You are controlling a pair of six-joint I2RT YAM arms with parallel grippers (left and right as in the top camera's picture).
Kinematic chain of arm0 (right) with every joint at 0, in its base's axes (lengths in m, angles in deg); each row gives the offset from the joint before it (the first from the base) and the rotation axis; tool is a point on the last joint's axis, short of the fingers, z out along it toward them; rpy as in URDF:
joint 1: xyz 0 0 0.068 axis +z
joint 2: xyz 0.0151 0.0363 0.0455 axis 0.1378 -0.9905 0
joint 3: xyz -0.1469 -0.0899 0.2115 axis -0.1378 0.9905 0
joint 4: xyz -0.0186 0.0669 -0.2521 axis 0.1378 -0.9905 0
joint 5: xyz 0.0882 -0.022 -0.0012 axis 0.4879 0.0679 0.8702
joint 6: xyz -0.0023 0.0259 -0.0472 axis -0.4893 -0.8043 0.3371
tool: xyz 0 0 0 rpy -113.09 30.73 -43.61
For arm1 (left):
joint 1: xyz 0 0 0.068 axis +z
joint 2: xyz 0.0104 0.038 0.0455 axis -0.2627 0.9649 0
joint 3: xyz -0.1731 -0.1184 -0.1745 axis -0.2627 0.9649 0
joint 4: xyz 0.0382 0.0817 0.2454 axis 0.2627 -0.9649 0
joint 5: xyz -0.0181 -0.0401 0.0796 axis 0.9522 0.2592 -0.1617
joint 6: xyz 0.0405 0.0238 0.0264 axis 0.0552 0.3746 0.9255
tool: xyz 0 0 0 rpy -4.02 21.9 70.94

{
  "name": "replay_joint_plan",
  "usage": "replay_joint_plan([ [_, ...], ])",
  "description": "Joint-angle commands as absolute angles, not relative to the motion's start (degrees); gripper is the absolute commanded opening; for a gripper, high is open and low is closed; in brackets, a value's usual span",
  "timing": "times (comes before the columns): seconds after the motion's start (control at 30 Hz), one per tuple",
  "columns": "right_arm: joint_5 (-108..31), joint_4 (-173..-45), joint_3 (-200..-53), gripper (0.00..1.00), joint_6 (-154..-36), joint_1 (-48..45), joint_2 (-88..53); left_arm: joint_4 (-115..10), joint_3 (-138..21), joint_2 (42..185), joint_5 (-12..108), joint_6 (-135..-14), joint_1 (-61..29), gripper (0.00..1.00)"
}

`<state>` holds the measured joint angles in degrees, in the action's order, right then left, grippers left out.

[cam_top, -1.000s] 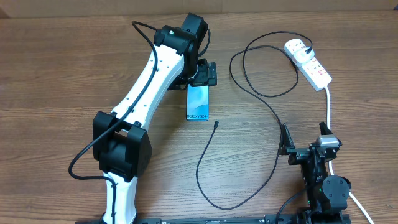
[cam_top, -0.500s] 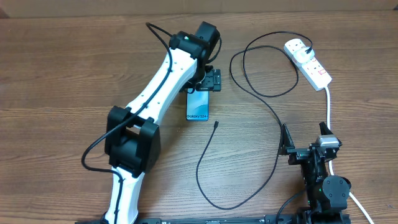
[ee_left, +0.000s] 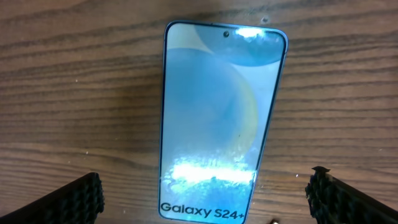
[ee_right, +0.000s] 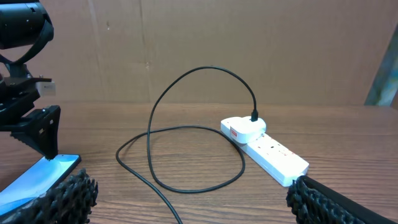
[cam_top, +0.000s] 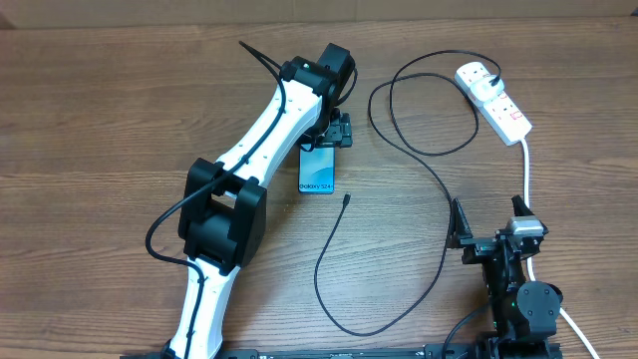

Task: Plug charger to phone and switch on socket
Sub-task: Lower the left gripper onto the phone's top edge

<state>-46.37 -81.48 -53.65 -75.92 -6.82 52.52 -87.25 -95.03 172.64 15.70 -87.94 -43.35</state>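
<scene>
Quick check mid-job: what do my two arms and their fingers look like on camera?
Left arm: white links, black joint housings, a black cable looping alongside. Right arm: mostly black with a silver wrist block. Fingers: black, ridged pads.

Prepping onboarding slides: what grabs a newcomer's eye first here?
The long white left arm stretched diagonally across the overhead view, its open claw over the slim blue-screened Galaxy S24+ phone at centre. Then the thin black charger cable, looping from beside the phone to the white extension socket at upper right.
</scene>
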Motion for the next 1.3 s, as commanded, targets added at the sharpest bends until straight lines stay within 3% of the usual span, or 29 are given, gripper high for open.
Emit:
replay_joint_plan([
  [0.0, -46.74, -81.15, -53.06, 1.0, -76.16, -7.19, 53.09, -86.42, -95.97, 173.06, 15.7, -89.12, -43.37, 1.0],
  [1.27, -46.74, -81.15, -53.06, 1.0, -76.16, -7.19, 53.09, -83.29, -94.77, 173.27, 15.44, -87.09, -43.28, 1.0],
])
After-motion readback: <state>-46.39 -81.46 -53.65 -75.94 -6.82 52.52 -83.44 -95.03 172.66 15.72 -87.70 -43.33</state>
